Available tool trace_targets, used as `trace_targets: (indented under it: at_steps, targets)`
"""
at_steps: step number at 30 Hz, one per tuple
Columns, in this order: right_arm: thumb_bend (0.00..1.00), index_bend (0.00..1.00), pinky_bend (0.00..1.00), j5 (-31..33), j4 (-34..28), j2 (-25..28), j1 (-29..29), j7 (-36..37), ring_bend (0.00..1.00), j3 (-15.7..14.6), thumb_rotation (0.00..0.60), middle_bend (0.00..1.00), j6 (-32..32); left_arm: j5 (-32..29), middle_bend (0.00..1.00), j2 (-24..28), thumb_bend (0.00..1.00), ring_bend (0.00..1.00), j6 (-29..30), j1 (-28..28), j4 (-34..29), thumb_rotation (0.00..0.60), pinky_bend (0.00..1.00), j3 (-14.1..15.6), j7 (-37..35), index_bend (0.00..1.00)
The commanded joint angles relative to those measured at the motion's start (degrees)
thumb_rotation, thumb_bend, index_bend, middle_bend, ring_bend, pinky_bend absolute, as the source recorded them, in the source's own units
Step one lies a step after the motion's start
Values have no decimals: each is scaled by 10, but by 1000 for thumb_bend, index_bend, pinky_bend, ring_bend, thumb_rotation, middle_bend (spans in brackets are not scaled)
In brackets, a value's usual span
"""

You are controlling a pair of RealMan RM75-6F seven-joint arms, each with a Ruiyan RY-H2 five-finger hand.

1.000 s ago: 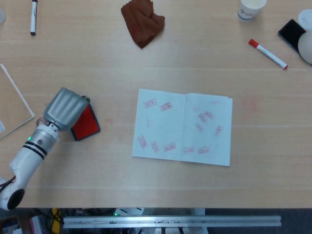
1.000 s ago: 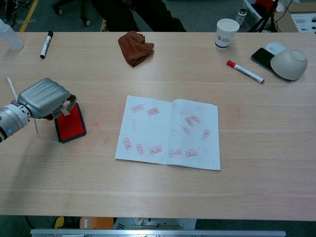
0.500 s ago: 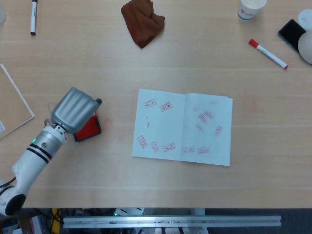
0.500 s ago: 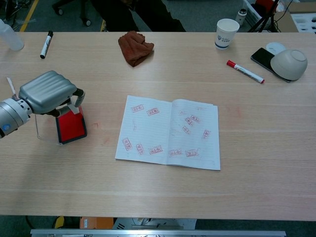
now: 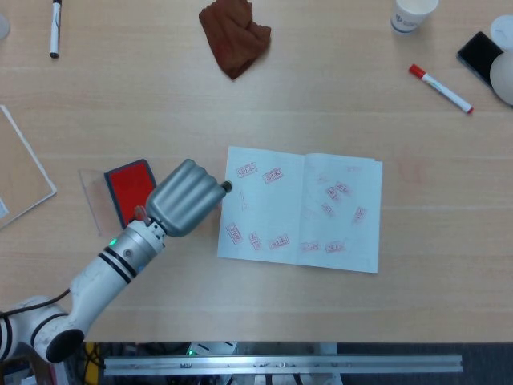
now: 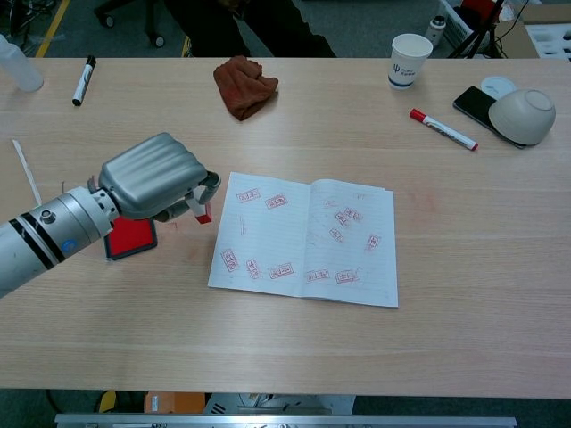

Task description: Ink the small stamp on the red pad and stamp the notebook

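1. Between the red pad and the notebook, the left hand is seen, its fingers curled around the small stamp, which is grasped with its red-tipped end pointing down in the chest view.
2. The stamp is held just off the notebook's left edge, at about 9 o'clock from the open pages; whether it touches the surface cannot be told.
3. The red pad lies at 9 o'clock from the hand, partly covered by the forearm in the chest view, with what appears to be its clear lid lying beside it.
4. The notebook lies open and flat near the middle of the surface, and red stamp marks are scattered over both pages.
5. A brown cloth is bunched at 12 o'clock from the notebook, well apart from it.
6. A black marker lies at the far 10 o'clock corner.
7. A red-capped marker lies at 2 o'clock from the notebook, with a paper cup beyond it and a bowl turned upside down beside a dark phone at the far right.
8. The right hand is not seen in either view.
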Motion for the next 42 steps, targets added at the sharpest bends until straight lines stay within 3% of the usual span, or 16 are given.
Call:
trace_targets:
  at_steps: [1, 14, 25, 42]
  targets:
    - [288, 347, 352, 0, 0, 1, 0, 0, 235, 0, 600, 333, 0, -5, 981, -25, 340, 996, -6, -11, 4, 600, 1000, -7, 21, 569]
    - [288, 347, 351, 2, -3, 5, 0, -3, 235, 1, 600, 333, -2, -35, 982, -97, 340, 996, -18, -25, 46, 600, 1000, -10, 68, 570]
    - [288, 347, 352, 4, -4, 9, -5, -2, 235, 0, 600, 333, 4, -52, 982, -144, 340, 996, -27, -29, 98, 600, 1000, 4, 90, 570]
    - [287, 347, 352, 4, 0, 9, -12, 3, 235, 1, 600, 333, 13, -97, 981, -163, 340, 996, -54, -39, 108, 600, 1000, 4, 86, 570]
